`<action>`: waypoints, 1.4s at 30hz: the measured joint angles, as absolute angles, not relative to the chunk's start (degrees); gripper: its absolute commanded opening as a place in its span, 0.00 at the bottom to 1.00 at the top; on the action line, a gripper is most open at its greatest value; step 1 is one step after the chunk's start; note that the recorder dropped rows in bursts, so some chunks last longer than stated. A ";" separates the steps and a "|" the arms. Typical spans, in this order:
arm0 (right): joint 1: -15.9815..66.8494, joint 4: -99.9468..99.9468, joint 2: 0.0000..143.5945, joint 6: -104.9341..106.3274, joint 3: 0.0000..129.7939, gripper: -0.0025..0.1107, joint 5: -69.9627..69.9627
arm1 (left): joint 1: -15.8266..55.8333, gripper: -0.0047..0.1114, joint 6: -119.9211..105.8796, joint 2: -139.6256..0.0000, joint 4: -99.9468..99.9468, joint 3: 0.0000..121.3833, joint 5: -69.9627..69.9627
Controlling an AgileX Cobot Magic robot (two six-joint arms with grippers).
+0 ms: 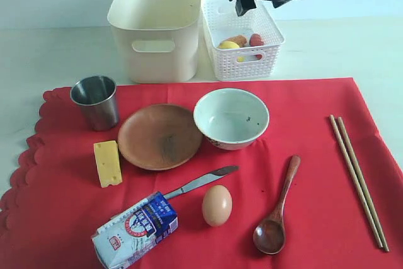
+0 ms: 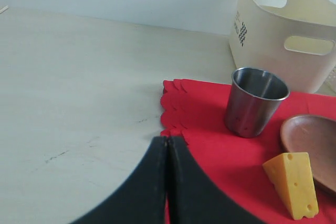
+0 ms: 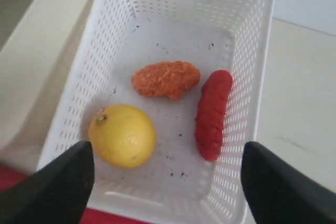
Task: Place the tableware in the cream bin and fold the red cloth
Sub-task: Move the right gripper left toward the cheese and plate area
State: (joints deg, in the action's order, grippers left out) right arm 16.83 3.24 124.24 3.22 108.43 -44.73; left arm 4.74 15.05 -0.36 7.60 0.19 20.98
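Observation:
On the red cloth (image 1: 315, 155) lie the steel cup (image 1: 96, 102), brown wooden plate (image 1: 159, 135), white bowl (image 1: 230, 118), knife (image 1: 201, 182), dark wooden spoon (image 1: 277, 209) and chopsticks (image 1: 357, 177). The cream bin (image 1: 155, 26) stands behind the cloth. My right gripper (image 1: 247, 1) hangs above the white lattice basket (image 1: 242, 39), open with nothing between its fingers (image 3: 168, 171). The left gripper (image 2: 167, 145) is shut and holds nothing. It hovers over the cloth's scalloped edge (image 2: 173, 129), short of the cup (image 2: 255, 100); the exterior view does not show it.
In the basket (image 3: 247, 82) lie a lemon (image 3: 123, 136), an orange breaded piece (image 3: 166, 79) and a red sausage (image 3: 212, 114). A cheese wedge (image 1: 107, 163), an egg (image 1: 216, 205) and a milk carton (image 1: 134, 228) lie on the cloth among the tableware.

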 measured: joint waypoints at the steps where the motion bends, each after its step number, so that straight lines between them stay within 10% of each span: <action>1: 16.83 3.63 123.51 3.47 108.43 0.67 -46.04 | 4.74 0.04 15.05 -0.36 7.60 0.19 20.98; 42: 36.58 14.16 112.36 7.05 108.43 0.65 -69.20 | 4.74 0.04 15.05 -0.36 7.60 0.19 20.98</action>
State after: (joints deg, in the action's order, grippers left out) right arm 36.58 14.16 112.36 7.05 108.43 -69.20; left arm 4.74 15.05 -0.36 7.60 0.19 20.98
